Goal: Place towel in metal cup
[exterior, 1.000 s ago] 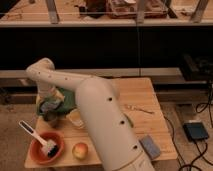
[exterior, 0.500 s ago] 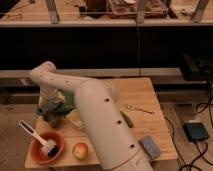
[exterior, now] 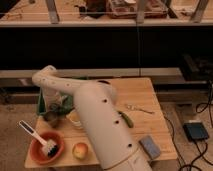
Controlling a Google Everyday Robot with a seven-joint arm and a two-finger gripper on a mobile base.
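A small dark metal cup (exterior: 51, 119) stands on the left side of the wooden table (exterior: 145, 95). A flat green tray (exterior: 64, 104) lies just behind and to the right of the cup, partly hidden by the arm. My gripper (exterior: 54, 109) hangs from the white arm at the table's left side. It is just behind the cup, down in the tray. Whether it holds the towel is hidden.
A red bowl (exterior: 44, 149) with a white brush sits front left, with an apple (exterior: 80, 150) beside it. A small clear glass (exterior: 75, 120) stands right of the cup. A fork (exterior: 138, 108), a green pepper (exterior: 126, 119) and a blue sponge (exterior: 149, 146) lie to the right.
The arm's elbow has shifted slightly down and to the right. The gripper has lowered closer to the metal cup.
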